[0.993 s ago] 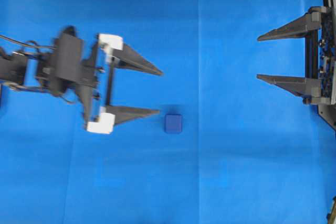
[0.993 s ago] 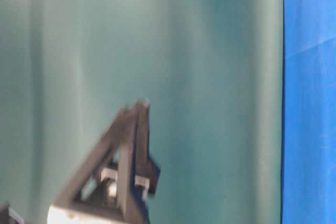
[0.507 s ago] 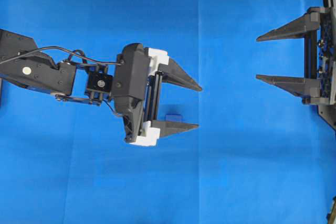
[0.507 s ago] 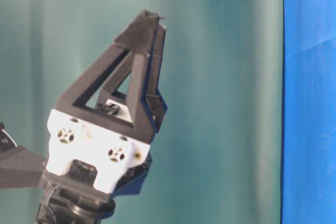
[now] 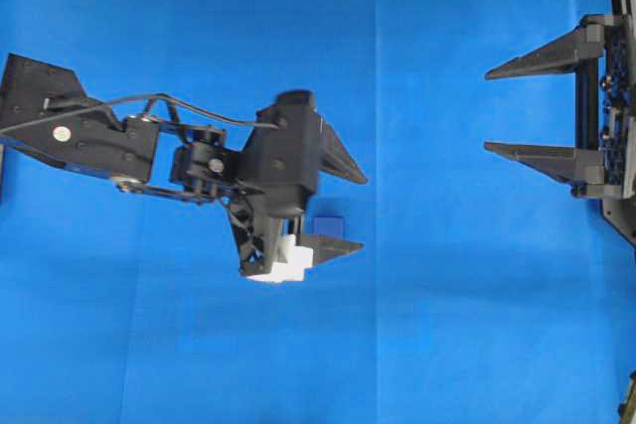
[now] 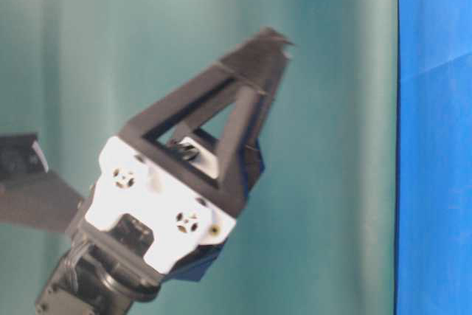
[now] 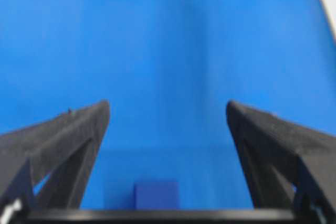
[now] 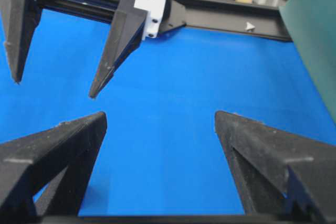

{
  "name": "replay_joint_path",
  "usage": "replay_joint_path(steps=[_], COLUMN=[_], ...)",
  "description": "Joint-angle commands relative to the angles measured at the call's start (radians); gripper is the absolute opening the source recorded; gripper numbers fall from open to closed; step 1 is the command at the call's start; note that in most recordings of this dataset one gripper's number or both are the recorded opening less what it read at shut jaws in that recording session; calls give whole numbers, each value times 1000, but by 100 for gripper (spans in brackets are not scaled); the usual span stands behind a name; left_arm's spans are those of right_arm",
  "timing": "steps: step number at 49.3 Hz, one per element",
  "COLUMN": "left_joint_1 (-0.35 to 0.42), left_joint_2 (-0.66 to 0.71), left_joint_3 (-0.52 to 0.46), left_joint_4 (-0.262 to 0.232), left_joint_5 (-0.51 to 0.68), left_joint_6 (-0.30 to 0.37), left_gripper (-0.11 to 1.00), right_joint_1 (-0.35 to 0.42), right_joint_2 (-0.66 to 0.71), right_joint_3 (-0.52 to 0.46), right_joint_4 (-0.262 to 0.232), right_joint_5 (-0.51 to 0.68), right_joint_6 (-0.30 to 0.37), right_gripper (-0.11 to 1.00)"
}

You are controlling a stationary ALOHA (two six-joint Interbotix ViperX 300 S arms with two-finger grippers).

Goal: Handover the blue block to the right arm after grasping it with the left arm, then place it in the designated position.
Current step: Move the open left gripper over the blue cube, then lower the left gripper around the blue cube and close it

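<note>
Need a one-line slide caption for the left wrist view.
Left pincer open above the blue cloth, with the blue block sitting low between its two fingers, untouched.

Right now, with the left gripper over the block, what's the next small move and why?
Probably tilt the left gripper to point down over the block, then lower and close. Its fingers are spread wide, and the blue block sits on the cloth between them, near the finger bases in the wrist view, not yet gripped. The right gripper waits open at the far side.
</note>
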Motion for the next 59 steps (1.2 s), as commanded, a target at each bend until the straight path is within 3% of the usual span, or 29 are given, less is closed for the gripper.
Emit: replay_joint_path(steps=[1,10,20,59], left_joint_1=[-11,-12,-14,-15], left_joint_2=[8,69,112,118], left_joint_3=[-84,-206,-298,-304], left_joint_4=[0,3,3,3], left_joint_5=[140,428,592,600], left_joint_6=[-2,-2,0,-5], left_gripper=[93,93,93,93], right_joint_1=[-2,-2,-2,-2], right_joint_2=[5,5,5,5], right_joint_3=[-28,-29,-29,-31], right_joint_4=[3,3,3,2], right_joint_5=[3,5,5,15], right_joint_6=[2,2,2,2], right_gripper=[98,98,98,98])
